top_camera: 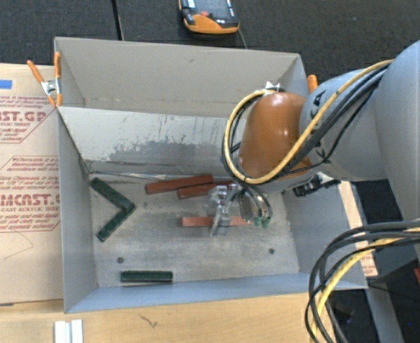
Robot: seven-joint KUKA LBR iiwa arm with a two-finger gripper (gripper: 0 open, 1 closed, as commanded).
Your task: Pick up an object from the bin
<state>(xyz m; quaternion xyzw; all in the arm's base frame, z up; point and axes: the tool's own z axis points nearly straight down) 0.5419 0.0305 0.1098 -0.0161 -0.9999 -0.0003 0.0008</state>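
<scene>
- Gripper (221, 215) hangs low over a red-brown bar (194, 222) on the bin (174, 70) floor; parted or closed, cannot tell.
- Two brown bars (178, 186) lie just behind.

A single camera sits above the bin (181, 70) and looks down into it at a slight tilt, so the far wall's inner face and the whole bottom lie open. It is near enough that the bin takes most of the frame, with the arm (367, 120) cut off at the right edge.
</scene>
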